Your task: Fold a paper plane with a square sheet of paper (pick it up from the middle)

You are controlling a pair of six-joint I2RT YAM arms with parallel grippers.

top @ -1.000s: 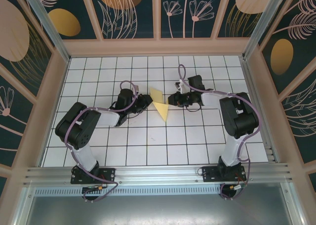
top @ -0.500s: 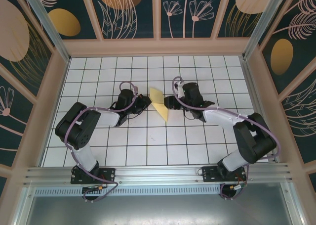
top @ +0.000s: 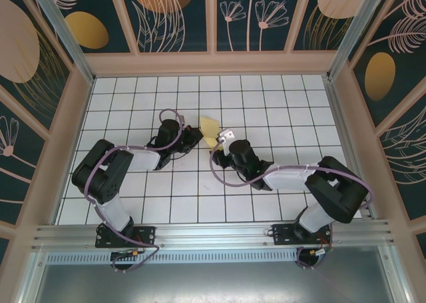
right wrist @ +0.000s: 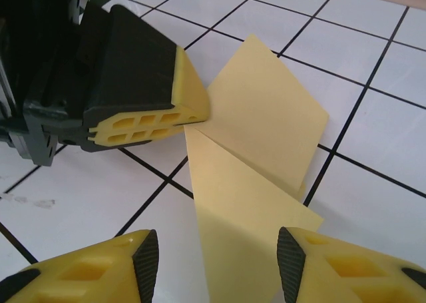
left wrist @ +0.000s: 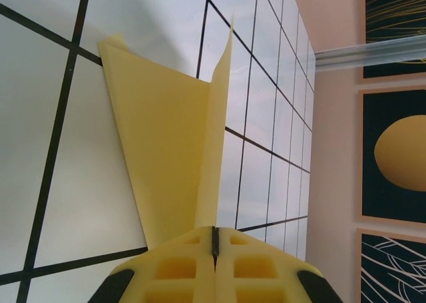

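The pale yellow sheet of paper [left wrist: 160,136] lies folded into a pointed wedge on the white grid table, with one flap standing up along the crease. My left gripper [left wrist: 214,240] is shut on the wedge's narrow end, its pads pressed together on the paper. From above, the left gripper [top: 198,136] sits just left of the paper [top: 210,124]. My right gripper [right wrist: 216,263] is open, low over the table, and the near part of the paper [right wrist: 259,116] lies between its spread fingers. The left gripper [right wrist: 193,113] pinches the paper ahead of it. The right gripper [top: 221,143] covers the paper's near point.
The white tiled table [top: 173,196] is walled by pale wooden panels [top: 213,63] on three sides. An aluminium rail [top: 213,233] runs along the near edge. The right arm [top: 286,176] stretches across the near right tiles.
The right arm swung from the paper's right side round to its near side, and its gripper opened over the paper's tip. The left gripper stayed put, shut on the paper.
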